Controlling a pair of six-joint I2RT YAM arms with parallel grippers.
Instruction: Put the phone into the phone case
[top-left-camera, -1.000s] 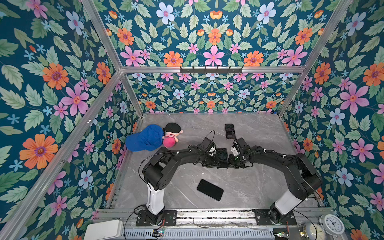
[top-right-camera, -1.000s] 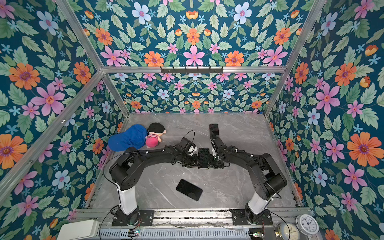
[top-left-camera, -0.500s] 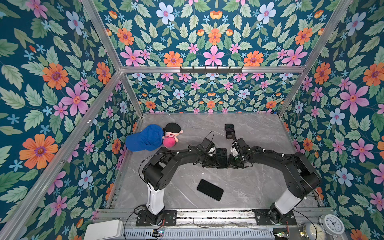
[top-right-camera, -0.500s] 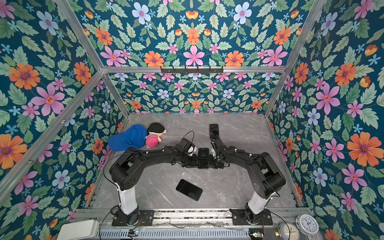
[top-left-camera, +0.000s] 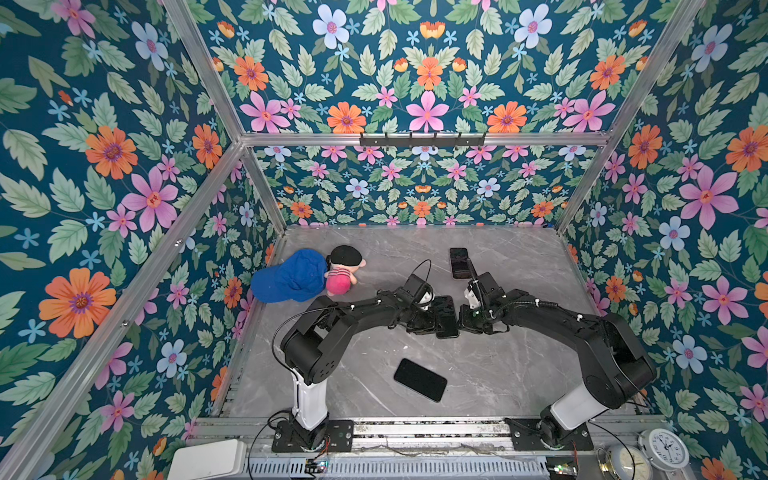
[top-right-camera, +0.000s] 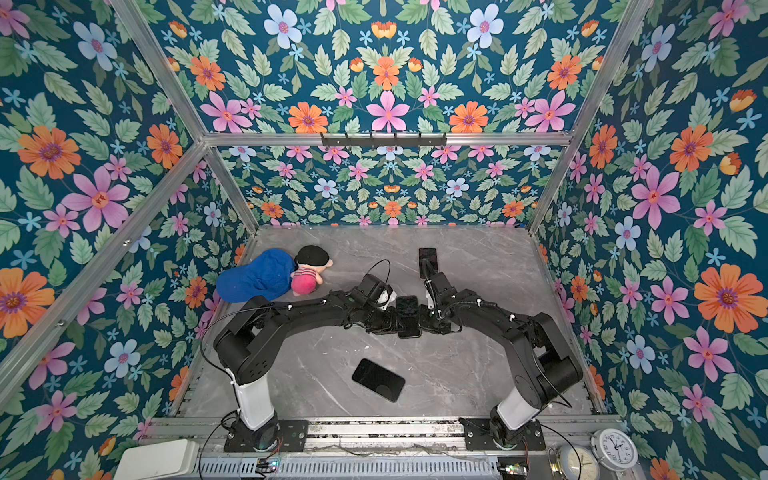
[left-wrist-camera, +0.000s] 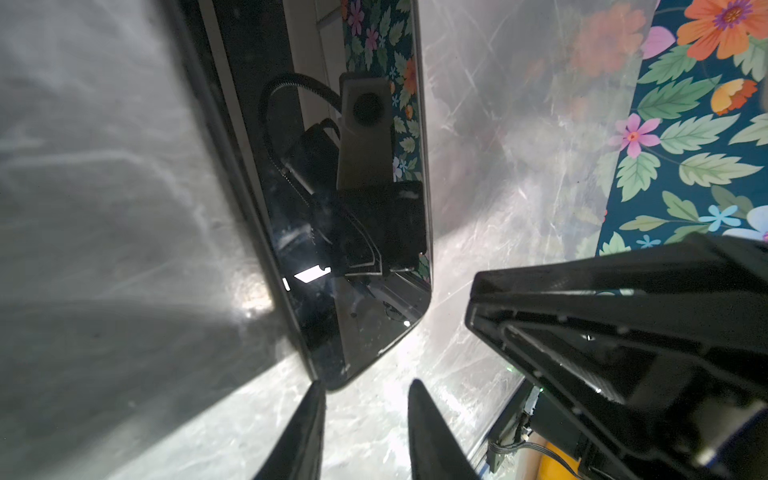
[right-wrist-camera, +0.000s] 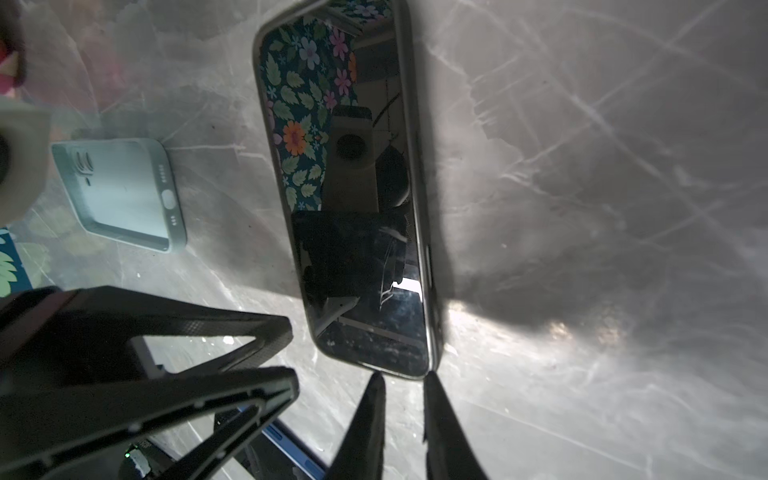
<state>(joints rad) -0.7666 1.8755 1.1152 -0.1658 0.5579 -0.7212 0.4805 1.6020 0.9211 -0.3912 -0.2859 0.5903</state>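
Note:
A dark phone (top-left-camera: 445, 316) (top-right-camera: 407, 316) lies mid-table between my two grippers. My left gripper (left-wrist-camera: 365, 388) is open, with nothing between its fingers. The phone (left-wrist-camera: 332, 166) has one corner against a fingertip (left-wrist-camera: 316, 392). My right gripper (right-wrist-camera: 403, 380) stands narrowly open at the same end of the phone (right-wrist-camera: 353, 232), its tips just short of the silver rim. A pale mint phone case (right-wrist-camera: 120, 191) lies open side up on the table beside the phone. In both top views the case is hidden under the left arm. The grippers (top-left-camera: 432, 328) (top-left-camera: 464, 324) almost meet.
A second dark phone (top-left-camera: 419, 379) lies near the front edge and a third (top-left-camera: 459, 262) at the back. A blue cap (top-left-camera: 289, 280) and a doll (top-left-camera: 343, 270) sit at the back left. Floral walls enclose the grey marble table (top-left-camera: 519, 374).
Both arms and the phone between them stay about where they were in the top views. No clear movement shows.

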